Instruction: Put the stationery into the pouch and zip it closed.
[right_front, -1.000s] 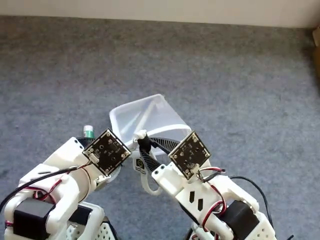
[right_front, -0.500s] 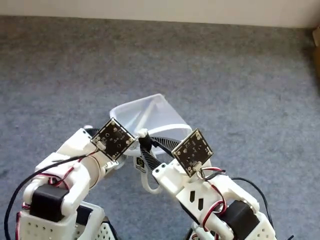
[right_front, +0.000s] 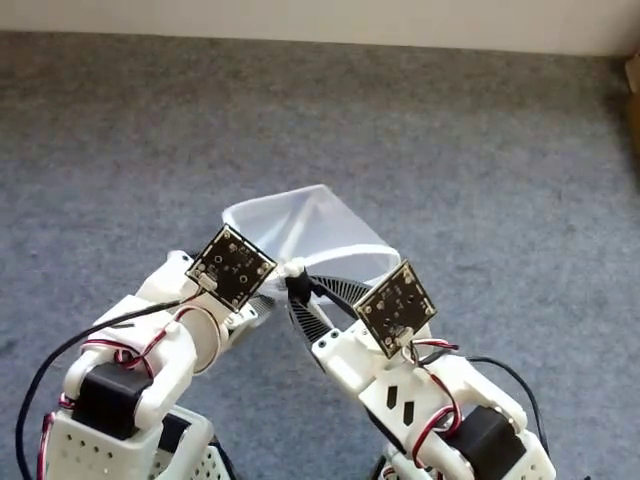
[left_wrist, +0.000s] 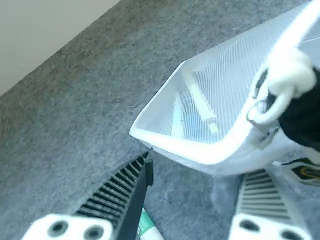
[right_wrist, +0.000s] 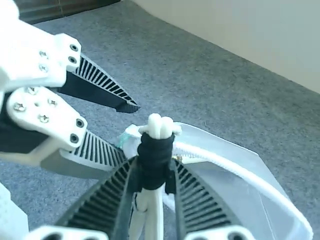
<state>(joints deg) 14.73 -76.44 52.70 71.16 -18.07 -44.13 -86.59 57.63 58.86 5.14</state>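
Here, translucent white mesh pouch (left_wrist: 235, 75), white zip edge (left_wrist: 200, 154), pen (left_wrist: 199, 104) showing through.

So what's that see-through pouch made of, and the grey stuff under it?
The pouch looks like thin white plastic mesh: a fine grid shows in its wall, and a white stick shows through it. The grey surface looks like short, matte carpet, going by its fuzzy, speckled texture.

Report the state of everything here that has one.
pouch: mouth open, not zipped shut.
pen: inside the pouch.
right end effector: shut on the zip cord.
left end effector: open, at the pouch's rim.
green-tipped stick: on the carpet, outside the pouch.
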